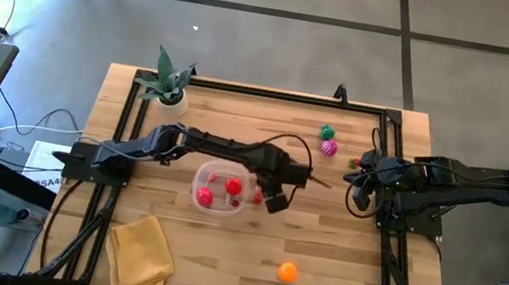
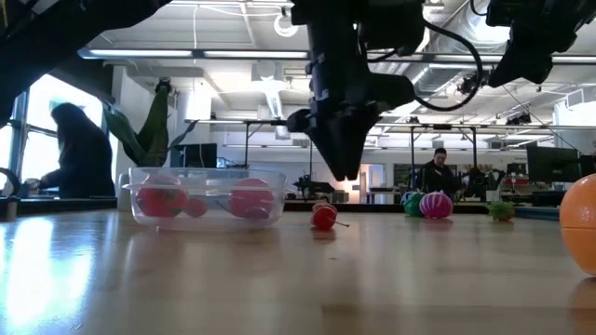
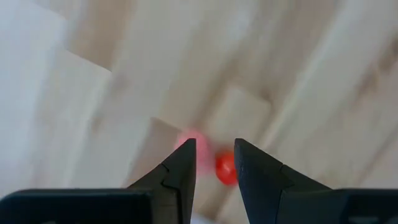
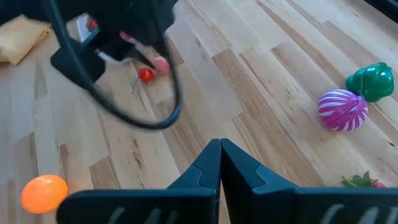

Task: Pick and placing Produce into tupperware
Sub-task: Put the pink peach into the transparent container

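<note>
A small red fruit (image 3: 225, 168), apparently a cherry, partly hidden from above, is seen beneath the narrowly parted, empty left gripper (image 3: 214, 163).

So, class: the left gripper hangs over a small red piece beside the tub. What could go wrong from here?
1. The left gripper has only a narrow gap between its fingers; it might nudge the small red piece and set it rolling.
2. It works close beside the tub, so a sideways move could knock it.
3. The orange ball lies loose and may roll.
</note>
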Robot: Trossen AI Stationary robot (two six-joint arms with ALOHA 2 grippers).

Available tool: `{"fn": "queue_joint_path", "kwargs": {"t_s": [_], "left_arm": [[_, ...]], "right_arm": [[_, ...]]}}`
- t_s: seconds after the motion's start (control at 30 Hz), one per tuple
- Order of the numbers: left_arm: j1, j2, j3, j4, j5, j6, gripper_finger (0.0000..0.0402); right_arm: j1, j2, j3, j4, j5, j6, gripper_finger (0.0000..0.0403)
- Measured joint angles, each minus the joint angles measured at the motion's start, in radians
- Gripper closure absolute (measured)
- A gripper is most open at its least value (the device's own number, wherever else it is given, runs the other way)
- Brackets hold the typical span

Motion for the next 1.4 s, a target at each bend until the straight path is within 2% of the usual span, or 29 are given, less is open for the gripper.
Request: {"fn": "queue_joint_path", "kwargs": {"t_s": [0.8,1.4], "left_arm": [[0.008,0.015,-0.006,-0.019,-0.052,-0.103,0.0302],[0.015,0.062,-0.008,-0.037,0.008,-0.099,0.0302]], "right_arm": [[0.000,0.000,0.000,0.000,0.000,0.000,0.0402],[0.000,0.000,0.000,0.000,0.000,0.000,0.0402]]}}
